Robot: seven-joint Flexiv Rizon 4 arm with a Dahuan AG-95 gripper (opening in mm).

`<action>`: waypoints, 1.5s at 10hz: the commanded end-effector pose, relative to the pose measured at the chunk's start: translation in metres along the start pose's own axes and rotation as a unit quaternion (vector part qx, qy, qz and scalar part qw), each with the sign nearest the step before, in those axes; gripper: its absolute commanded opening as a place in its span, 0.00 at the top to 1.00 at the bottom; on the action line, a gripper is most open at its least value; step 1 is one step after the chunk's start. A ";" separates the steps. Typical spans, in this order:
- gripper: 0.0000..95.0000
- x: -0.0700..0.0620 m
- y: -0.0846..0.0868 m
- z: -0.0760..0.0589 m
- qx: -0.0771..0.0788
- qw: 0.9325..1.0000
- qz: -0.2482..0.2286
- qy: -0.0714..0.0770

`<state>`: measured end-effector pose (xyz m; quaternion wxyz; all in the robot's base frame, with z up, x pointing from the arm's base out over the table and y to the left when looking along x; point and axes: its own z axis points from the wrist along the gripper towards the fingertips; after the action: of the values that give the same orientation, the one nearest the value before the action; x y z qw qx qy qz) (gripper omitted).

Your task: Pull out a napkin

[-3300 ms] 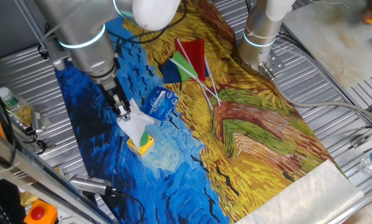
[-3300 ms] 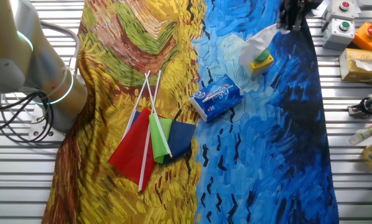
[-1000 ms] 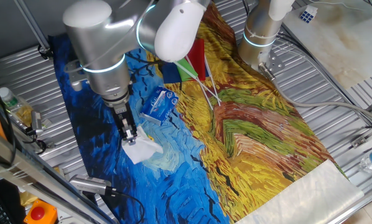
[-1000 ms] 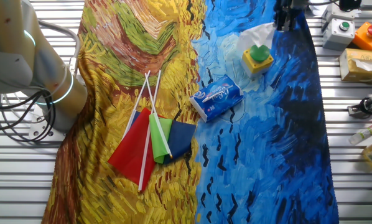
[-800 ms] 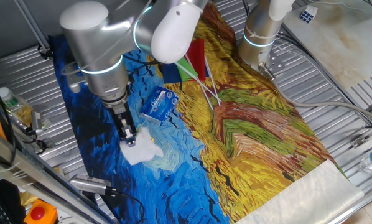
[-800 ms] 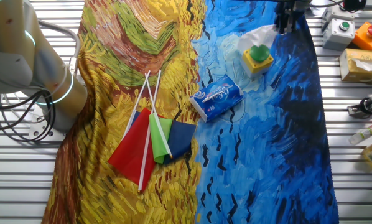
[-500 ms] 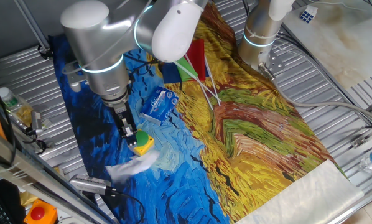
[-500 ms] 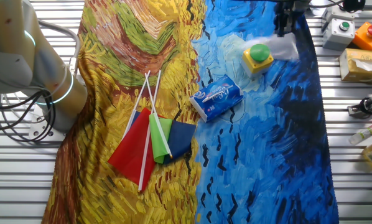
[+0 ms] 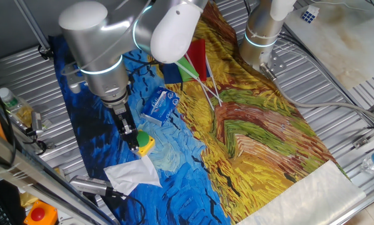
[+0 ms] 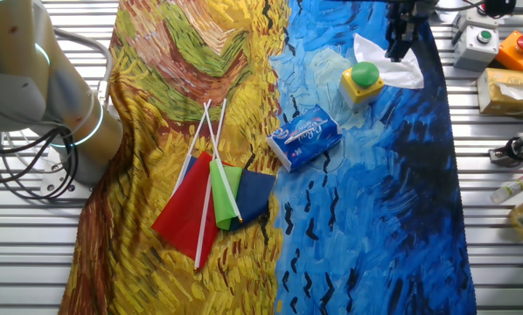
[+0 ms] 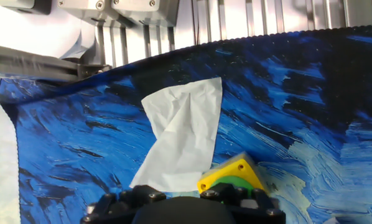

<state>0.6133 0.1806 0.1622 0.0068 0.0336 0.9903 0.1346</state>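
**Napkin lies free, just past the fingers**

The napkin (image 9: 132, 175) lies flat on the blue cloth (image 9: 90, 134) beside the yellow block (image 9: 144, 144); the gripper (image 9: 128, 134) hangs above, holding nothing; its opening I cannot tell; the sheet's long axis runs away from it toward the cloth's edge.

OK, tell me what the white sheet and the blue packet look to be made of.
The napkin: thin soft paper, matte; it lies creased and rumpled on the cloth. The blue packet: probably plastic film, slightly glossy, with white print and a wrinkled, pillowy shape.
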 end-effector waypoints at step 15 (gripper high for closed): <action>1.00 0.011 -0.035 -0.003 0.019 1.000 0.017 0.016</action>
<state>0.5986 0.1442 0.1563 -0.0121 0.0486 0.9921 0.1149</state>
